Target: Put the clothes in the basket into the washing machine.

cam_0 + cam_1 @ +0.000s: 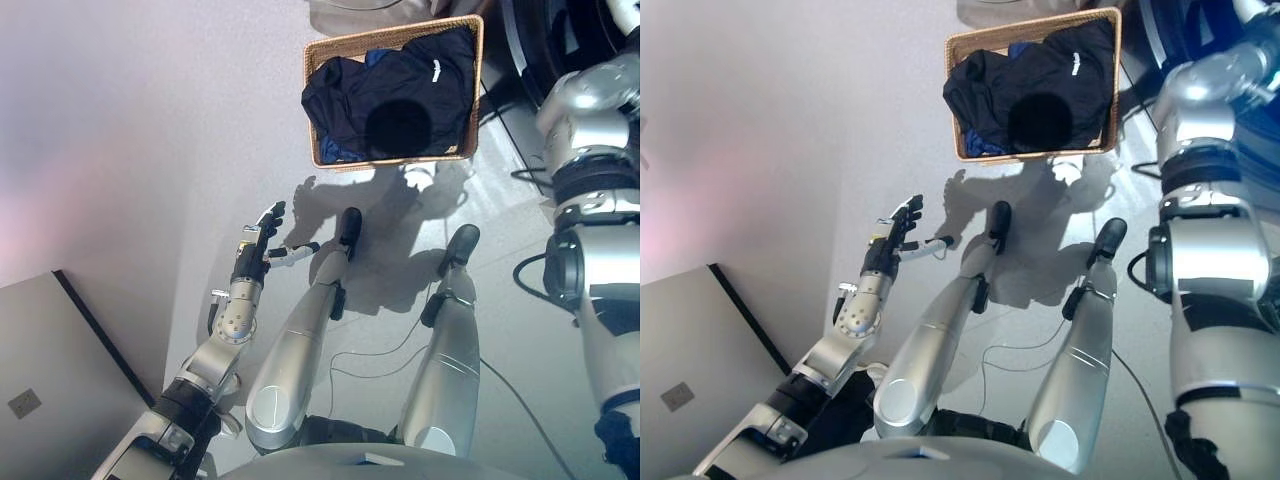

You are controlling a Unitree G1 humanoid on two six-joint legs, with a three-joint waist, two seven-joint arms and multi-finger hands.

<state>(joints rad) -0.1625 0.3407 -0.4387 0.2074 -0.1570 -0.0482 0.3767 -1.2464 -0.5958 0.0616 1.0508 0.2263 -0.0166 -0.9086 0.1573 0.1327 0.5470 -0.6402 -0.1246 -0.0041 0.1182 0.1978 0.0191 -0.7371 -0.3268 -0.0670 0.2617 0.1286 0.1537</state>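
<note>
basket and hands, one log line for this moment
basket: on floor, dark clothes inside | left hand: open, empty, short of basket | right hand: not in view

Pale grey floor; grey panel, dark edge, lower left.

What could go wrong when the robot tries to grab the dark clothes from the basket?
1. The dark navy clothes lie heaped together in the woven wicker basket, so one grab might lift several at once and drop some on the floor.
2. The left hand, fingers open, is short of the basket, so a reach may fall short or push the basket away.
3. The right hand is out of view, so it probably cannot steady the basket.
</note>
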